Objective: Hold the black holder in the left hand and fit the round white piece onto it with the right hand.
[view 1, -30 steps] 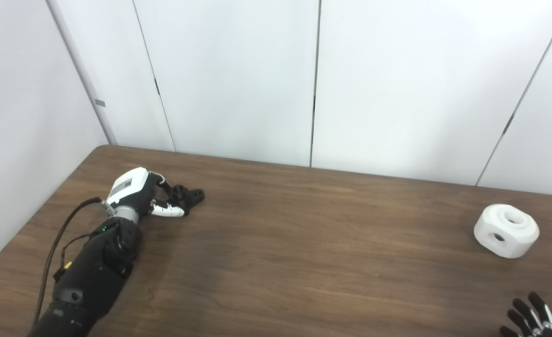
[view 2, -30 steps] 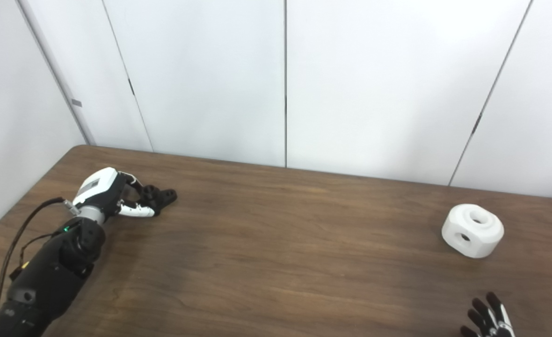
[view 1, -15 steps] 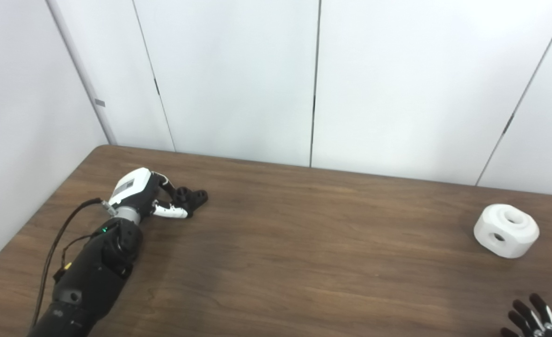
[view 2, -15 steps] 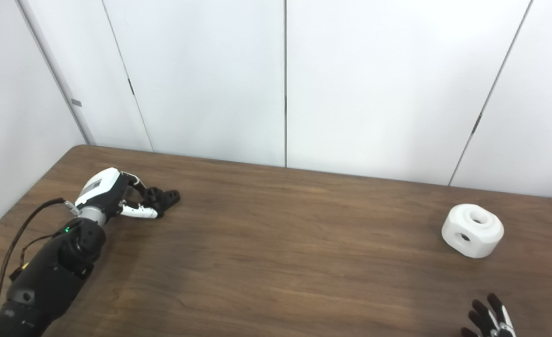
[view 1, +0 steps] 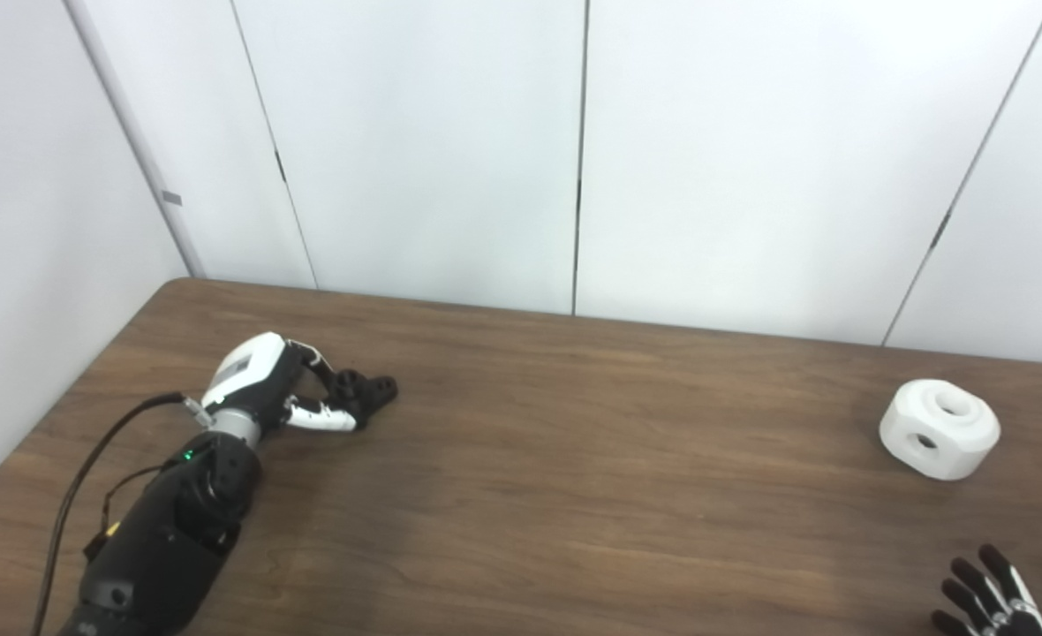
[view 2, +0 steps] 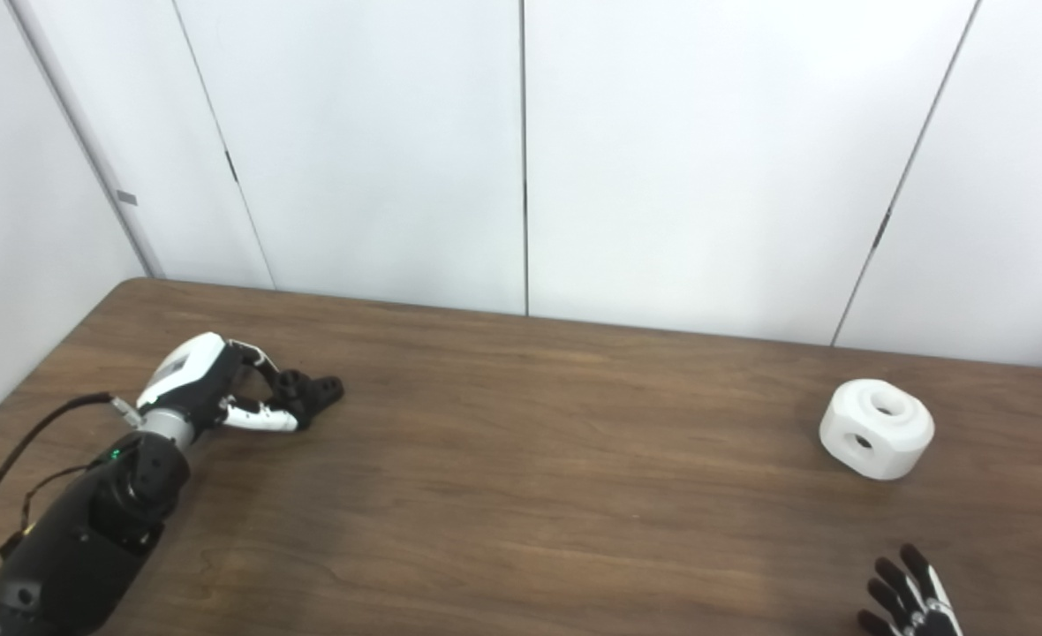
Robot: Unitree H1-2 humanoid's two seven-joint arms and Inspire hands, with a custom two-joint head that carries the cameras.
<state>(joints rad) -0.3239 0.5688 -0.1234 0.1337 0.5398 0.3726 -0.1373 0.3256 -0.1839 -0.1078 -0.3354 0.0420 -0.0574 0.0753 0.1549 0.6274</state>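
Left eye view: dark wood-grain table (view 1: pixel 574 495) set against white wall panels (view 1: pixel 433 150); the left hand (view 1: pixel 287 397), at the table's far left, has its fingers curled around the black holder (view 1: pixel 366 393), which lies on the tabletop; the round white piece (view 1: pixel 939 428) sits alone at far right. Right eye view: same scene; only the spread fingertips of the right hand (view 2: pixel 909 605) enter at the bottom right corner, apart and holding nothing, well short of the white piece
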